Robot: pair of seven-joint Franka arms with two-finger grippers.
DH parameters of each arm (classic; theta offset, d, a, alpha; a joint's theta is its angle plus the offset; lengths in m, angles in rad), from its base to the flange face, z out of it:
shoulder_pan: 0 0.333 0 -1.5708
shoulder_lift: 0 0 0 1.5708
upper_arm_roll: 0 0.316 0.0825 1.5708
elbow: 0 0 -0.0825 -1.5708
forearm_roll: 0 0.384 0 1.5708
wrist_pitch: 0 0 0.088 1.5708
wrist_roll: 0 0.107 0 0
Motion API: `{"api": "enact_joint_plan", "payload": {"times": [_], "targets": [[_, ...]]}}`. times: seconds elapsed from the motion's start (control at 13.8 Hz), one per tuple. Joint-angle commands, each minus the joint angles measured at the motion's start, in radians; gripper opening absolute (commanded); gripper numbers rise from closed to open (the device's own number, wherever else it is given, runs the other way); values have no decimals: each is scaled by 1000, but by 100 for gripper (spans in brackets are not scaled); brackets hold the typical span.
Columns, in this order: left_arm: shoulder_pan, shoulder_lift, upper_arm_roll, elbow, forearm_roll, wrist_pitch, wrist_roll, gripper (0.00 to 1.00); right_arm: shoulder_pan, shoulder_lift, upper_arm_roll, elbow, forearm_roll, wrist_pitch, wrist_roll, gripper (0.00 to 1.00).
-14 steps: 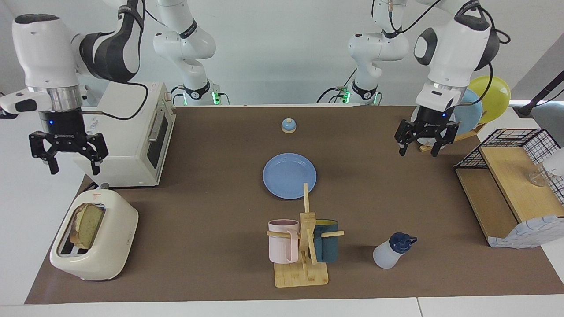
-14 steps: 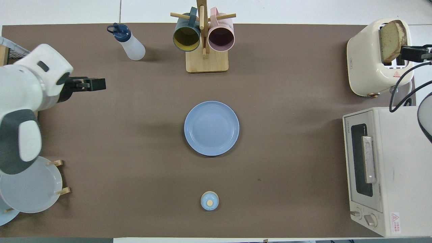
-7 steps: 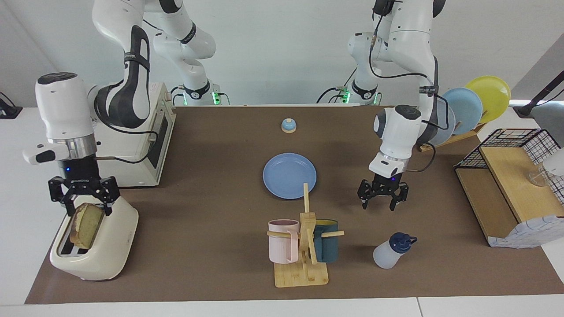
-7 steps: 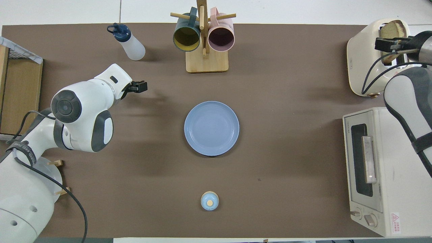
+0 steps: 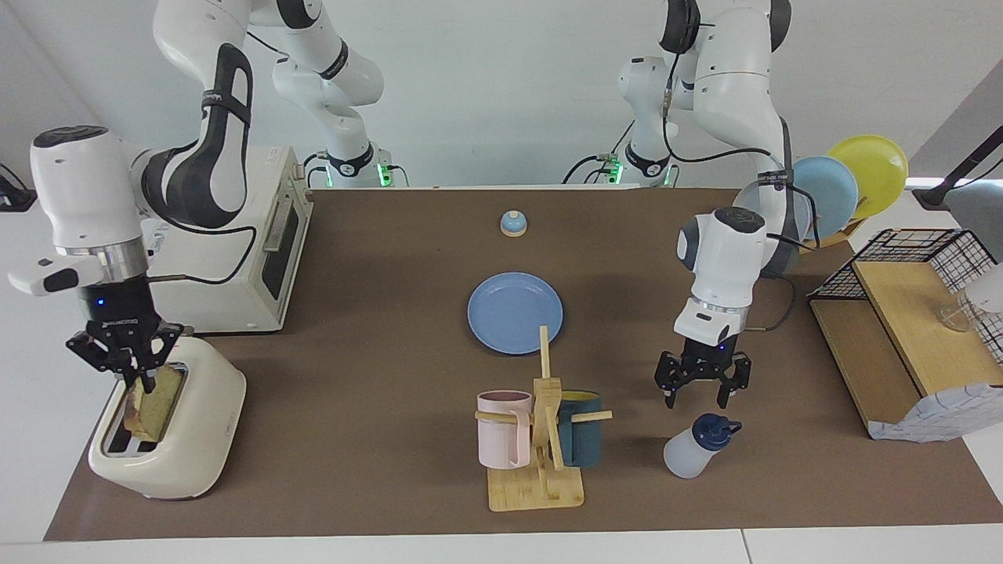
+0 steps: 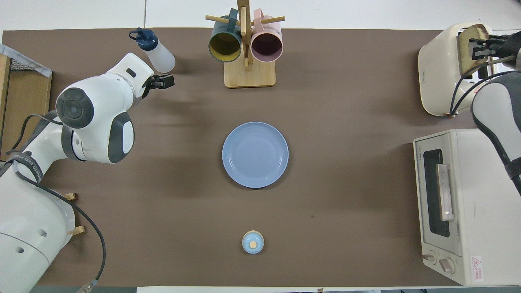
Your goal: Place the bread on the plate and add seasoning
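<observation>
Now the right gripper (image 5: 135, 376) is pinched shut on the bread (image 5: 149, 401) standing in the toaster (image 5: 168, 439), so lift straight up; the left gripper (image 5: 702, 392) hovers open by the seasoning (image 5: 693, 448); the plate (image 5: 515, 312) lies mid-table.

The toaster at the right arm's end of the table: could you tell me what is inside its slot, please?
The toaster holds the bread, one slice standing in its slot. The right end effector is shut on the slice's top edge. The lower part of the slice is hidden inside the slot.
</observation>
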Motion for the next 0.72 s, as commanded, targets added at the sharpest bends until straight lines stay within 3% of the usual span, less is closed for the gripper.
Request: {"api": "enact_joint_plan", "payload": {"times": [0.0,0.22,0.43,0.65], "targets": [[-55,80,39,105,31,-28,-103,100,-9,6,8,25,67,-55,-37,0],[-61,92,39,121,32,-28,-110,100,-3,18,2,183,-15,-309,-42,0],[-60,131,41,162,35,-28,-110,100,59,7,14,317,-348,-483,-41,0],[-58,146,41,176,34,-21,-110,100,188,-41,14,332,-569,-526,-31,0]]}}
